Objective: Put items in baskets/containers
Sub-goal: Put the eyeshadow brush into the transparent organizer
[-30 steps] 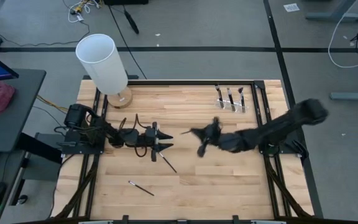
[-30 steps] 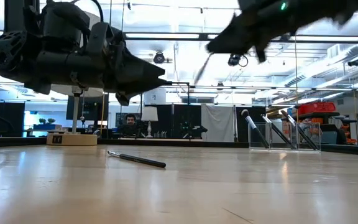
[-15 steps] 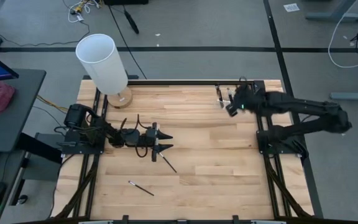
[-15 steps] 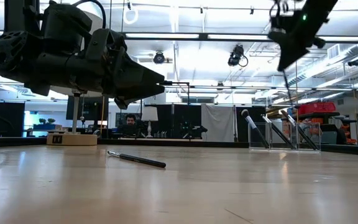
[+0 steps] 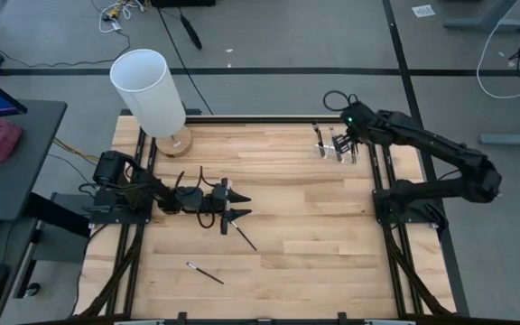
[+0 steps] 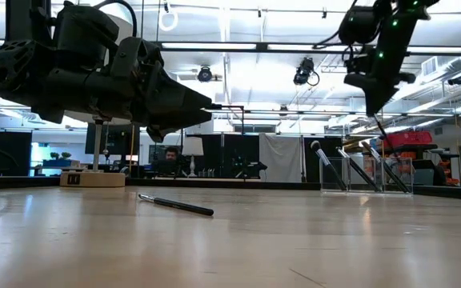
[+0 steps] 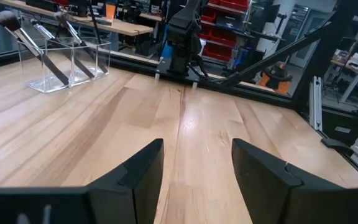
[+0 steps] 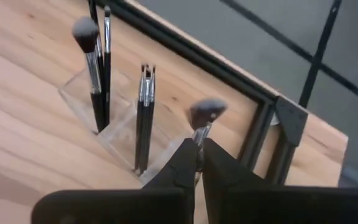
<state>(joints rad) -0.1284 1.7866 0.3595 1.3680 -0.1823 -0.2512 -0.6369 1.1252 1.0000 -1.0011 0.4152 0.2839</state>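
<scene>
The right claw [image 8: 199,163] pinches a brush [image 8: 205,113] by its thin handle above the clear holder [image 5: 336,149] at the counter's far right. It looks light, stiff and probably slippery, so a mid-handle grip suits. The left claw [image 7: 194,168] hangs open near two loose brushes [image 5: 244,236].

My right gripper [image 5: 345,135] hangs over the holder [image 5: 334,148] at the table's [image 5: 314,235] far right corner. My left gripper [image 5: 240,206] hovers mid-left, two brushes [image 5: 205,273] lying near it.
</scene>
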